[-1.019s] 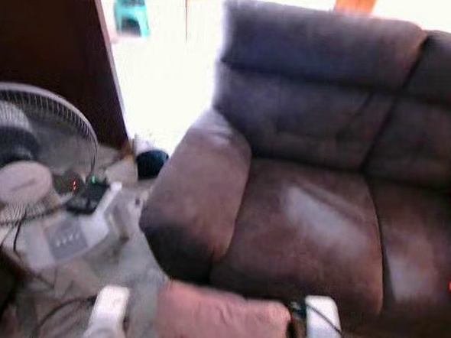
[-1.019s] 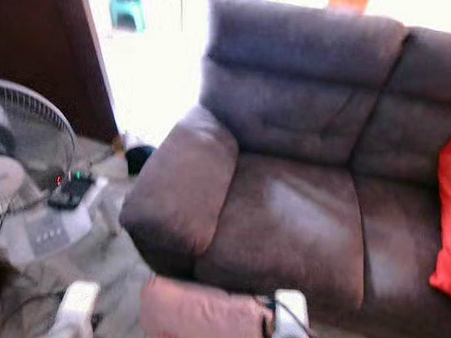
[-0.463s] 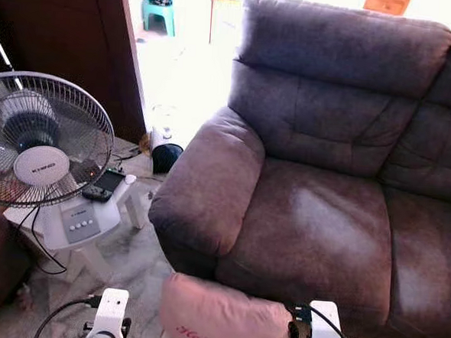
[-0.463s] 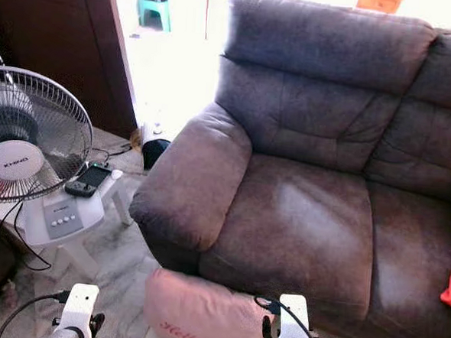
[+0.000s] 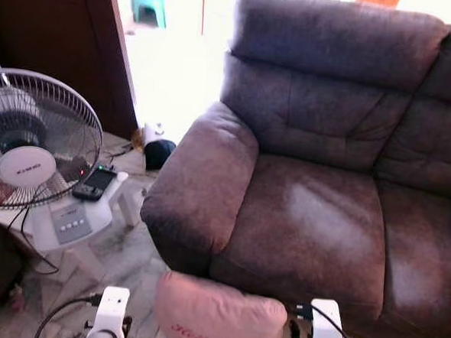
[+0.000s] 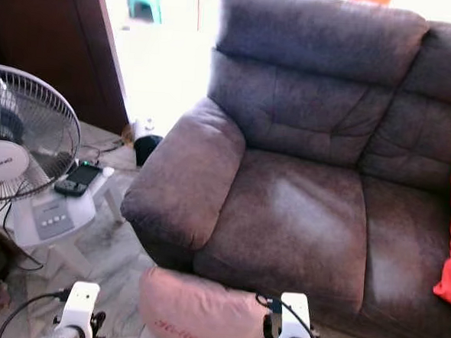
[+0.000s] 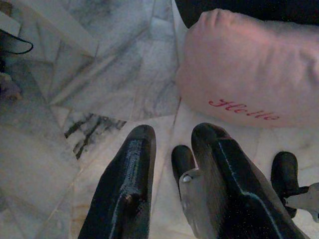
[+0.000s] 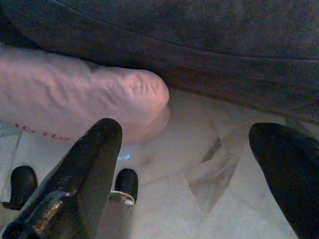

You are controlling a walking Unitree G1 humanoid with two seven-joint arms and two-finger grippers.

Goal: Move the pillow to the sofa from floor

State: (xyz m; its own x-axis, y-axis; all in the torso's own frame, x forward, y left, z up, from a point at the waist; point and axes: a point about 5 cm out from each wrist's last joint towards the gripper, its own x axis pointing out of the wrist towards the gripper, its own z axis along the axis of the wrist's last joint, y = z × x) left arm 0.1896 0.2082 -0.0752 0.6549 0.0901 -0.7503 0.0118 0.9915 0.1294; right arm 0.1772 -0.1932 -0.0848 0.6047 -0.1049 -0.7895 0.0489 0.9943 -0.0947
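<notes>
1. Pillow, pink with red lettering, lies on the marble floor against the front of the brown sofa, below its armrest.
2. Left gripper hangs near the pillow's lettered side without touching it; its fingers stand a little apart, holding nothing.
3. Right gripper sits by the pillow's rounded end, fingers spread wide, empty.
4. Fan stands left of the sofa.
</notes>
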